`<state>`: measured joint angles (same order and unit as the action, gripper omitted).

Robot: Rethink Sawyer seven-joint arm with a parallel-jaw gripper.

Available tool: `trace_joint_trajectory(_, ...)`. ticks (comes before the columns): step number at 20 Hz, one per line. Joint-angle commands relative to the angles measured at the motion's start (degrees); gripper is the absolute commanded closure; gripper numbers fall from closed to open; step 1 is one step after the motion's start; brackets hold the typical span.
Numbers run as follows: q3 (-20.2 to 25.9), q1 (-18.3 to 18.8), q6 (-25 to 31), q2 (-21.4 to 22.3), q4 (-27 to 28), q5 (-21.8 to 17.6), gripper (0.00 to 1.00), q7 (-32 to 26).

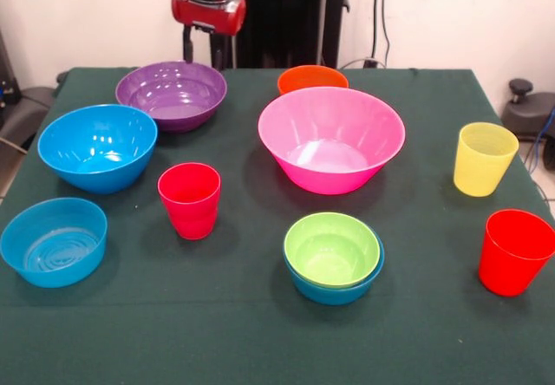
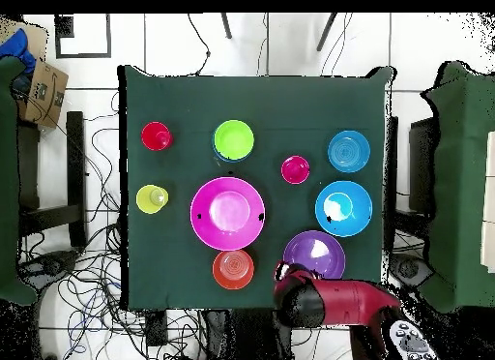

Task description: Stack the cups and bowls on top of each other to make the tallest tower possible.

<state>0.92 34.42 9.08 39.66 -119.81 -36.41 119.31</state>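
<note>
My gripper (image 1: 201,48) hangs at the table's far edge, just behind the purple bowl (image 1: 172,94), touching nothing. All the cups and bowls stand upright and apart, except a lime green bowl (image 1: 332,248) nested in a small blue bowl (image 1: 336,291); no taller tower stands. The big pink bowl (image 1: 330,138) is in the middle with the orange bowl (image 1: 312,79) behind it. A deep blue bowl (image 1: 97,146) and a shallow blue bowl (image 1: 54,240) are at the left. One red cup (image 1: 189,199) stands centre-left. The yellow cup (image 1: 484,158) and another red cup (image 1: 515,251) are at the right.
Dark green cloth covers the table (image 1: 260,350). In the overhead view the red arm head (image 2: 309,298) sits over the table's edge beside the purple bowl (image 2: 313,255). Cables lie on the floor around the table.
</note>
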Motion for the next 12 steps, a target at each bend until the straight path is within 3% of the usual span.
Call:
trace_joint_trajectory(1,5.6,-3.2,2.3,-3.5,2.0,-0.5,0.0,0.7)
trace_joint_trajectory(7,6.4,-3.9,0.8,-4.7,2.1,-1.3,0.0,0.4)
trace_joint_trajectory(12,7.6,-3.3,-1.4,-8.3,3.9,-2.6,0.0,-0.3)
